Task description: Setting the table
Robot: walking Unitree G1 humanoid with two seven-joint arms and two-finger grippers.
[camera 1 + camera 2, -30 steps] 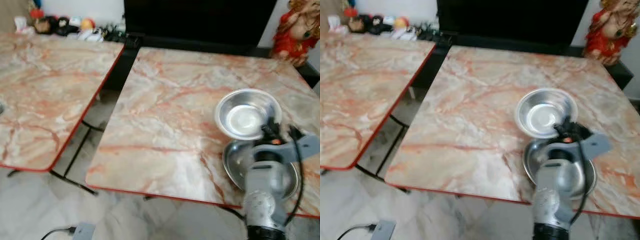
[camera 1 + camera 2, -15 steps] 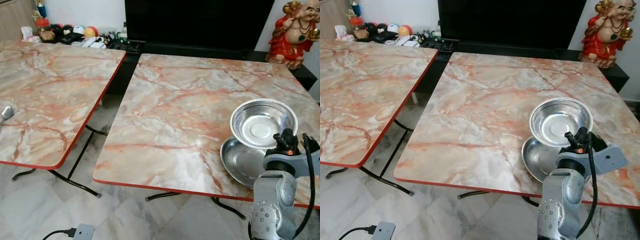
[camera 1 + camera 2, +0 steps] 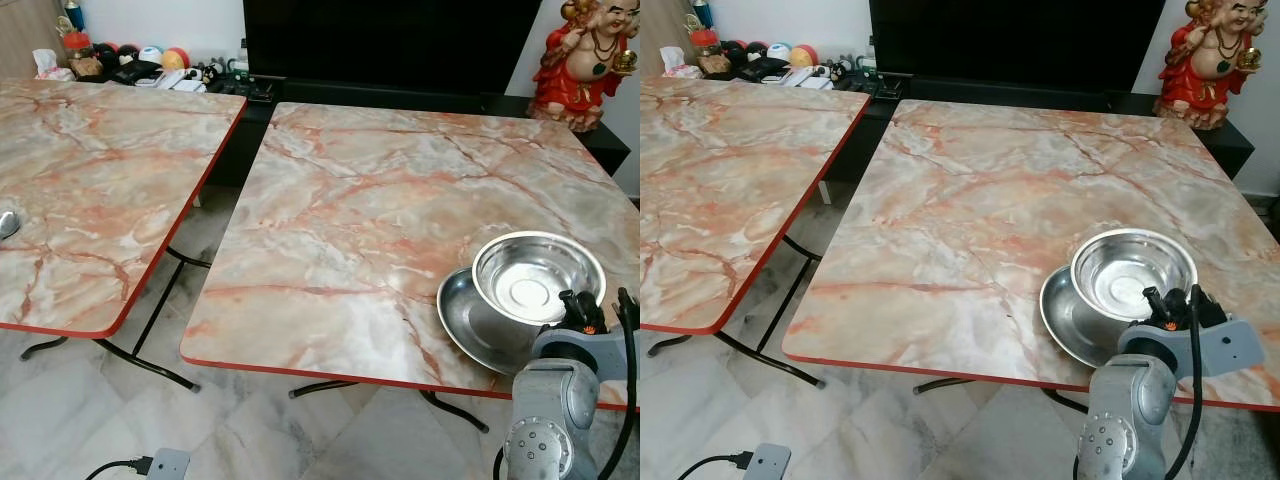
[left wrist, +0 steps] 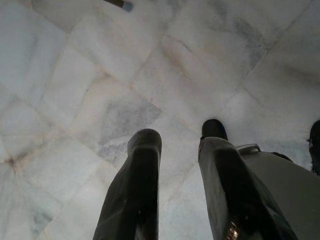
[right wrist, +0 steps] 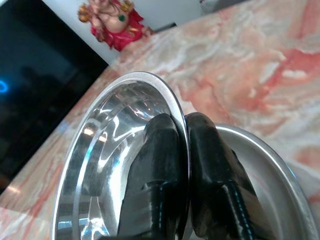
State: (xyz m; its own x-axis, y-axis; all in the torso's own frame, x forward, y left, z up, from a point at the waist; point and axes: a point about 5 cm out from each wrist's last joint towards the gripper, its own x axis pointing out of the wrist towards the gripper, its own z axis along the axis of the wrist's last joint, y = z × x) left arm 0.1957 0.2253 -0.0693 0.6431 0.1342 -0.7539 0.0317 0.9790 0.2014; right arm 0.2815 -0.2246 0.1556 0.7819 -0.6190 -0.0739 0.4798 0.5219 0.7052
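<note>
Now right gripper (image 5: 181, 150) pinches steel bowl (image 3: 537, 279) above steel plate (image 3: 465, 318).
Light, rigid, slippery; its thin rim offers the only hold.

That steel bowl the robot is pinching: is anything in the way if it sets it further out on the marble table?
Nothing visible. The right gripper holds the bowl by its rim above the plate; the table beyond looks bare.

No readable text, labels, brands or numbers on anything.
</note>
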